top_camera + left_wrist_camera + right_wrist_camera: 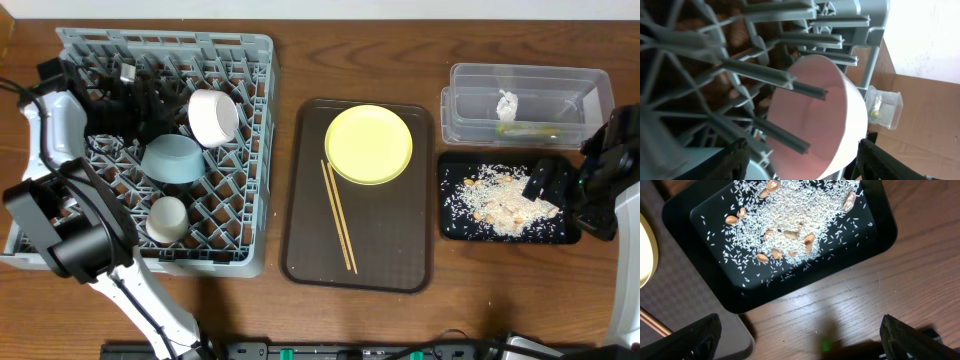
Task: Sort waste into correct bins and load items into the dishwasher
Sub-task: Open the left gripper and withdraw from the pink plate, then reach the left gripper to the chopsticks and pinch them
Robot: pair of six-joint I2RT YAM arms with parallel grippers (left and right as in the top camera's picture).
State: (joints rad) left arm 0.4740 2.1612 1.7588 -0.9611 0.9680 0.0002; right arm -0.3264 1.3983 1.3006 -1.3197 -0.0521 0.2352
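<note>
Overhead, the grey dish rack (262, 150) fills the left of the frame on the wooden counter (400, 40); it holds the cream-white bowl (212, 117) tipped on its side near the upper middle, the light blue bowl (172, 160) just below that, and the small white cup (166, 219) lower down. The left hand (805, 162) sits low among the rack's pegs, released; its dark fingers (735, 160) are spread wide at the bottom of the wrist view, with the cream-white bowl ahead between them; I cannot tell whether they touch it. At centre frame the brown serving tray (390, 250) carries the yellow plate (369, 144) at its upper end; the wooden chopsticks (338, 215) lie together below the plate. At upper right the clear tub (530, 70) contains the white tissue (507, 103) and the green-and-yellow wrapper (528, 130); just below it the black tray (452, 228) holds the rice scraps (500, 200). The right hand (800, 347) hangs over the black tray, released and grasping nothing.
</note>
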